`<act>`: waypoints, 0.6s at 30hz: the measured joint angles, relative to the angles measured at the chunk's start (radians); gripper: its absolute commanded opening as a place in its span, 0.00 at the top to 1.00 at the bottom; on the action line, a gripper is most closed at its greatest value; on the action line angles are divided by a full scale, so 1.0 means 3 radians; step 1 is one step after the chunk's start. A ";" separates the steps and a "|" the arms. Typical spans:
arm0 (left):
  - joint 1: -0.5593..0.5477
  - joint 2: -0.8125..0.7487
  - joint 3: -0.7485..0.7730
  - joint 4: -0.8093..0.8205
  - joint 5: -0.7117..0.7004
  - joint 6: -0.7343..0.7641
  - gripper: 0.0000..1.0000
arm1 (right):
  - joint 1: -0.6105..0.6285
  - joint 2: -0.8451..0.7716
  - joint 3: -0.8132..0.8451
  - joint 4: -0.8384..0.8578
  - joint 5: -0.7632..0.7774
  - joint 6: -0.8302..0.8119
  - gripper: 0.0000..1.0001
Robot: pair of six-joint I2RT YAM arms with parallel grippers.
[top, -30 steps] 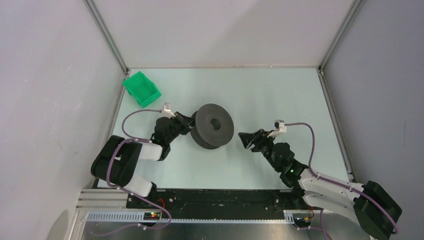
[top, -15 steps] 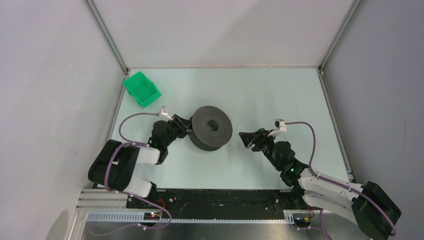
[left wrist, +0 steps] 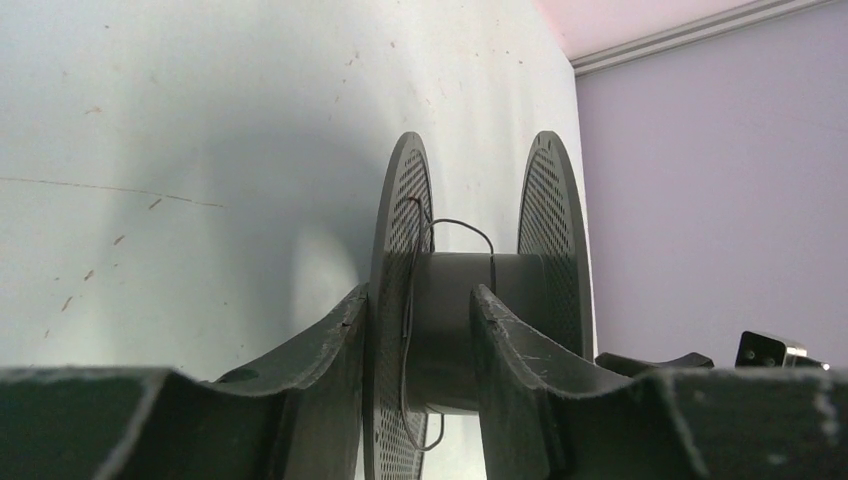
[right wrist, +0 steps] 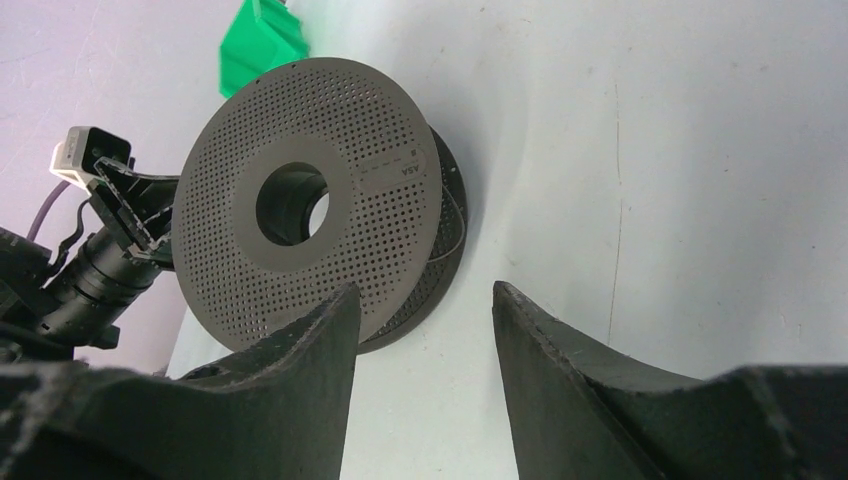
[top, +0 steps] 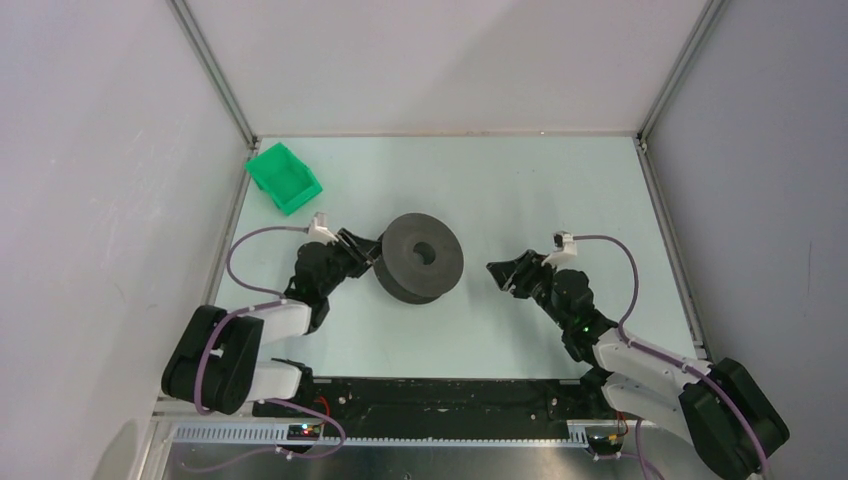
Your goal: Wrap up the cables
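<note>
While spool [top: 421, 254] is mid-table | green bin [top: 284, 177] far-left, well apart

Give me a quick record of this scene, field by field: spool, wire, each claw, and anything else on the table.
spool: dark grey, tilted mid-table
wire: thin black strand, loosely looped around the hub
left claw: straddling the spool's lower flange
right claw: open, empty, right of the spool, apart from it
bin: green, far-left corner
</note>
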 measured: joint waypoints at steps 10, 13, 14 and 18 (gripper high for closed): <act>0.0093 -0.0008 -0.0029 -0.0275 -0.0033 0.0032 0.56 | -0.0240 0.0078 0.0029 -0.0022 -0.0285 -0.0028 0.45; 0.0118 -0.0011 -0.0051 -0.0331 -0.0056 0.0032 0.56 | -0.0345 0.0238 0.0067 -0.0003 -0.0436 -0.0038 0.46; 0.0128 -0.0019 -0.0065 -0.0345 -0.0060 0.0032 0.56 | -0.0373 0.0289 0.0072 0.0009 -0.0483 -0.0039 0.47; 0.0165 -0.0095 -0.0134 -0.0460 -0.0126 0.0031 0.56 | -0.0455 0.0554 0.0099 0.0098 -0.0669 -0.0037 0.48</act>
